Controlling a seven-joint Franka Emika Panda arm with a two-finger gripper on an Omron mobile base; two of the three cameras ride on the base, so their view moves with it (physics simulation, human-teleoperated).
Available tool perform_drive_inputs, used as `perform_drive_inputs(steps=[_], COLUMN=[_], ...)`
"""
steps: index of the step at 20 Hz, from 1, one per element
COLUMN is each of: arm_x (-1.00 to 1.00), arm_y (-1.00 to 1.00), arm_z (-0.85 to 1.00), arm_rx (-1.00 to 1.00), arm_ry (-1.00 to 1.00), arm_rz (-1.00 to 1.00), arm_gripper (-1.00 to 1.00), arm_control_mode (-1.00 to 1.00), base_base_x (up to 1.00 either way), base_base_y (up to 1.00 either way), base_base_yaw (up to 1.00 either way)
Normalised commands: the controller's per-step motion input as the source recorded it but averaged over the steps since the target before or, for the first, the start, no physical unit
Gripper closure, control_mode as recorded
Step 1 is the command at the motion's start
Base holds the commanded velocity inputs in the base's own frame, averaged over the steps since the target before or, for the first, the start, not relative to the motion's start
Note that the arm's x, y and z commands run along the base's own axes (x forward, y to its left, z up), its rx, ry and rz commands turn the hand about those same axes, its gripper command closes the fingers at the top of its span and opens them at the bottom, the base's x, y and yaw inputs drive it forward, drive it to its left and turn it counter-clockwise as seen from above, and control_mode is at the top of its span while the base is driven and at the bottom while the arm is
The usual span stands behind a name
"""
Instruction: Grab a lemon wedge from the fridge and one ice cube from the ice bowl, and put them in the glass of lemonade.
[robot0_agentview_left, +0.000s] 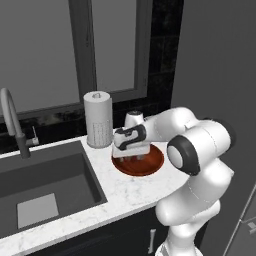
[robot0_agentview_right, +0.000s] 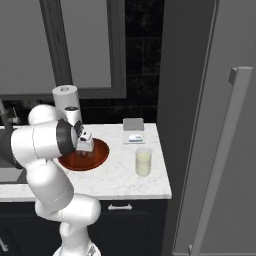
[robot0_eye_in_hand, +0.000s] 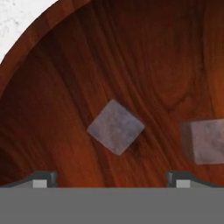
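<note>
My gripper (robot0_eye_in_hand: 113, 179) hangs open just above the inside of the reddish-brown ice bowl (robot0_eye_in_hand: 65, 65), fingers pointing down. A pale grey ice cube (robot0_eye_in_hand: 116, 127) lies on the wood between and just ahead of the two fingertips, untouched. A second cube (robot0_eye_in_hand: 205, 141) lies off to the right. From the base, the gripper (robot0_agentview_left: 131, 157) (robot0_agentview_right: 83, 152) sits low over the bowl (robot0_agentview_left: 152, 167) (robot0_agentview_right: 98, 155). The glass of lemonade (robot0_agentview_right: 143, 161) stands on the counter right of the bowl. The grey fridge (robot0_agentview_right: 220, 125) stands shut at the right. The lemon wedge is out of view.
A white paper-towel roll (robot0_agentview_left: 98, 120) stands behind the bowl's left side. The dark sink (robot0_agentview_left: 45, 185) and its faucet (robot0_agentview_left: 12, 120) lie to the left. A small grey flat device (robot0_agentview_right: 133, 131) sits behind the glass. The counter ends at the fridge's side.
</note>
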Motion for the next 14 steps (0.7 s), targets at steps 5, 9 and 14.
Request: perform_drive_inputs(steps=[5, 9, 14], arm_x=[-0.03, 0.25, 0.10], arm_y=[0.04, 0.10, 0.00], arm_z=[0.00, -0.01, 0.00], arm_rx=[0.01, 0.02, 0.03], arm_ry=[-0.14, -0.07, -0.06], arm_rz=[-0.06, -0.07, -0.07], arm_gripper=[-1.00, -1.00, -1.00], arm_control_mode=[-1.00, -1.00, -1.00], base_base_x=[0.00, 0.00, 0.00], base_base_y=[0.00, 0.00, 0.00], base_base_yaw=[0.00, 0.00, 0.00])
